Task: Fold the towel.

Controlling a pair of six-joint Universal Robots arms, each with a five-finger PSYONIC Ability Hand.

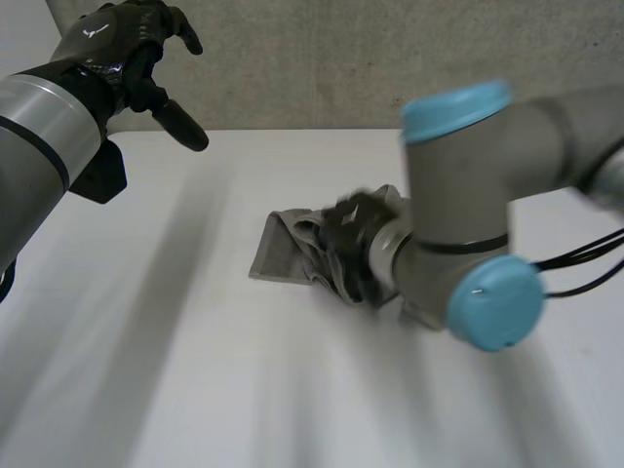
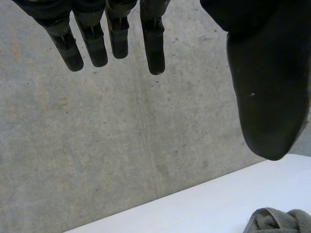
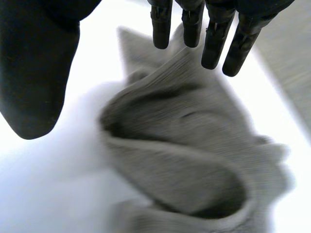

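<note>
One towel, one table, two hands: left hand, right hand.

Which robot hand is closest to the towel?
The right hand: it is right over the crumpled grey towel, its fingers straight. The left hand is lifted up, well off to the side of the towel.

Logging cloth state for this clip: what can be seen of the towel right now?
The towel is grey, ribbed-looking cloth, bunched into a rumpled heap with deep rolled folds, neither flat nor neatly folded. It lies on the white table. The right hand is over it with straight fingers; whether they touch the cloth cannot be told. The left hand is raised well clear of it.
</note>
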